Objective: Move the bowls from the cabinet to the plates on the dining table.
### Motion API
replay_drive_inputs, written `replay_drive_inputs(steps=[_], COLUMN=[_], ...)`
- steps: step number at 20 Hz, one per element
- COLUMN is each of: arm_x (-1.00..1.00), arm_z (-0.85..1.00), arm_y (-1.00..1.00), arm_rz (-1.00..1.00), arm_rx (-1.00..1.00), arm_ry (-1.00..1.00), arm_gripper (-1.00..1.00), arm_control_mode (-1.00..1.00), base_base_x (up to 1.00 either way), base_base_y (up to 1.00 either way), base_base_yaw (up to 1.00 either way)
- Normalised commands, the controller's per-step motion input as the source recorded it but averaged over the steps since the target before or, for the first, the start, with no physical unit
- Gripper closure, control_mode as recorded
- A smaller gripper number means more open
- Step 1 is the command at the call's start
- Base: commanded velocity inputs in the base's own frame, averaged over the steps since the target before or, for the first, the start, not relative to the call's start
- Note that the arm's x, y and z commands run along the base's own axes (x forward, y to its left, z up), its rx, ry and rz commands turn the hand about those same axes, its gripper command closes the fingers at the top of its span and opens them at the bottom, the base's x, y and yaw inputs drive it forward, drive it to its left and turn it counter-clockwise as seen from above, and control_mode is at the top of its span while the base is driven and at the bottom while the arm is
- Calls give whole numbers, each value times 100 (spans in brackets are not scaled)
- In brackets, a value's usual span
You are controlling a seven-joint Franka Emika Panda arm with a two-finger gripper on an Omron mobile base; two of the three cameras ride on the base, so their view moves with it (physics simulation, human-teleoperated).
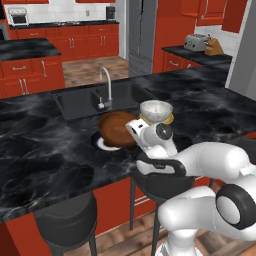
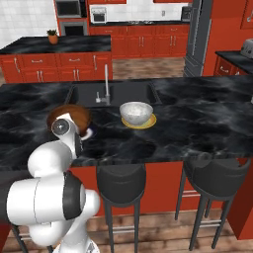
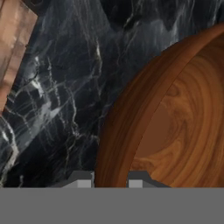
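Observation:
The dark brown bowl (image 1: 116, 128) (image 2: 73, 115) (image 3: 175, 127) hangs tilted just above the dark-blue-rimmed plate (image 1: 101, 143) (image 2: 90, 132) on the black marble dining table (image 1: 45, 150) (image 2: 197, 118). My gripper (image 3: 111, 180) is shut on the bowl's near rim, one fingertip on each side of the wall. I cannot tell whether the bowl touches the plate. The pale grey speckled bowl (image 1: 156, 110) (image 2: 136, 111) stands upright on the yellow-orange plate (image 1: 169, 119) (image 2: 147, 122), a little to the right of the brown one.
A sink (image 1: 80, 102) (image 2: 123, 93) with a faucet (image 1: 106, 82) (image 2: 105, 81) lies just behind the plates. Dark stools (image 1: 67, 220) (image 2: 121, 183) stand under the table's near edge. Red wall cabinets (image 1: 212, 11) hang over a back counter with a toaster (image 1: 196, 42).

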Motion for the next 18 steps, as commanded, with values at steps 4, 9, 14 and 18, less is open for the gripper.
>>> replay_drive_inputs(steps=[4, 9, 14, 18], arm_x=[-1, 0, 8, 25], arm_z=[-20, -8, -1, 9], arm_y=[0, -5, -17, -8], arm_rz=[9, 3, 0, 0], arm_rx=[0, 0, 0, 0], arm_ry=[0, 0, 0, 0], arm_gripper=[100, 100, 100, 100], arm_control_mode=[-100, -100, -100, -100], base_base_x=[0, 0, 0, 0], base_base_y=[0, 0, 0, 0], base_base_yaw=[0, 0, 0, 0])
